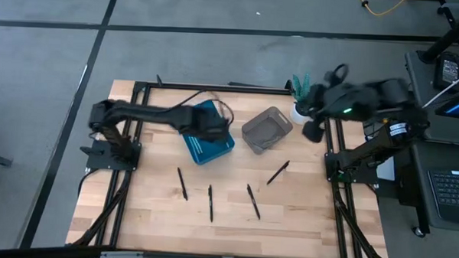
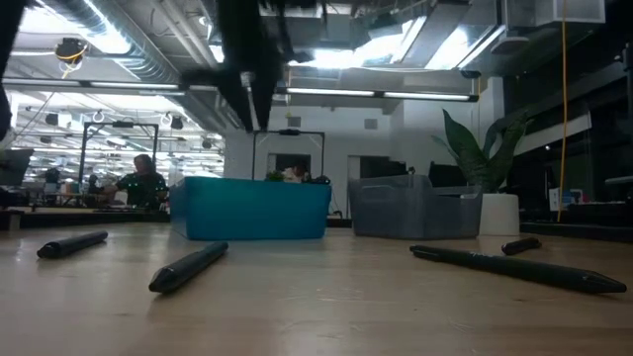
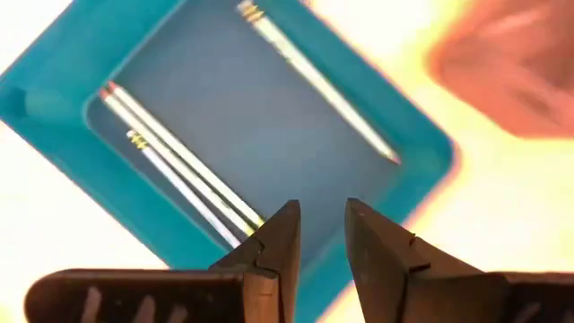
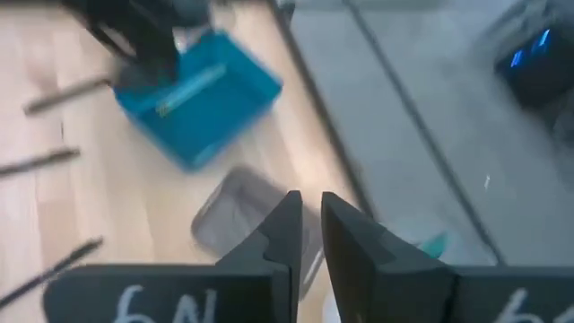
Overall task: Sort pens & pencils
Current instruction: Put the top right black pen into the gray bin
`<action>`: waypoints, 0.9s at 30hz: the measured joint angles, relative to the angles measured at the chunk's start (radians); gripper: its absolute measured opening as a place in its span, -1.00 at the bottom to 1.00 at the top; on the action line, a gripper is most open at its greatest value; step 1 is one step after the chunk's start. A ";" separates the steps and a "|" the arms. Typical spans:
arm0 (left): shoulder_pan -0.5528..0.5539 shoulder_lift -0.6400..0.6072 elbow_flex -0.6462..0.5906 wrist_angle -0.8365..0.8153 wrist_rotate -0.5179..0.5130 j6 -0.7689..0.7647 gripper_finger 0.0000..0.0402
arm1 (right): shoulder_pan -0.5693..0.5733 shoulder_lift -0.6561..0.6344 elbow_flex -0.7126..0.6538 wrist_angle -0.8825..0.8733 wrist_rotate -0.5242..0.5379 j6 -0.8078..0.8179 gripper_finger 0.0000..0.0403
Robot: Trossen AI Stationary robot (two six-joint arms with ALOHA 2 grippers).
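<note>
1. an open-plan lab or office workspace.
2. exposed ceiling ducts (image 2: 119,49) and strip lights (image 2: 376,94) overhead.
3. a person at a distant desk (image 2: 143,178); a laptop (image 1: 451,190) beside the wooden table (image 1: 226,221).

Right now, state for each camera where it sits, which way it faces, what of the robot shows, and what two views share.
High view: overhead, facing down; both arms, wooden table, four black sticks.
Low view: table height, facing across; blue rectangular tray, grey bin, an arm above.
Left wrist view: above the blue tray, open left gripper; three pale pencils inside.
Right wrist view: high above the table's back right part; right gripper, grey bin.
Shared: every view shows the blue tray.
</note>
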State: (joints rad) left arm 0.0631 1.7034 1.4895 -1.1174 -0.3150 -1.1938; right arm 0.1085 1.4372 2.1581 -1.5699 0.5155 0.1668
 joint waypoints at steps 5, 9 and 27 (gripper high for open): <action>-0.187 -0.106 0.001 -0.037 -0.069 0.089 -0.59 | 0.000 0.001 -0.242 0.017 -0.057 0.190 -0.76; -0.318 -0.129 0.002 -0.158 -0.067 0.132 -0.61 | 0.022 0.001 -0.431 0.157 -0.147 0.358 -0.76; -0.756 -0.130 -0.091 -0.444 -0.057 -0.160 -0.59 | 0.360 0.007 -0.864 0.579 -0.278 1.237 -0.76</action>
State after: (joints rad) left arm -0.6932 1.5738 1.3986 -1.5612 -0.3715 -1.3533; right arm 0.4690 1.4440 1.2939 -0.9912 0.2374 1.4038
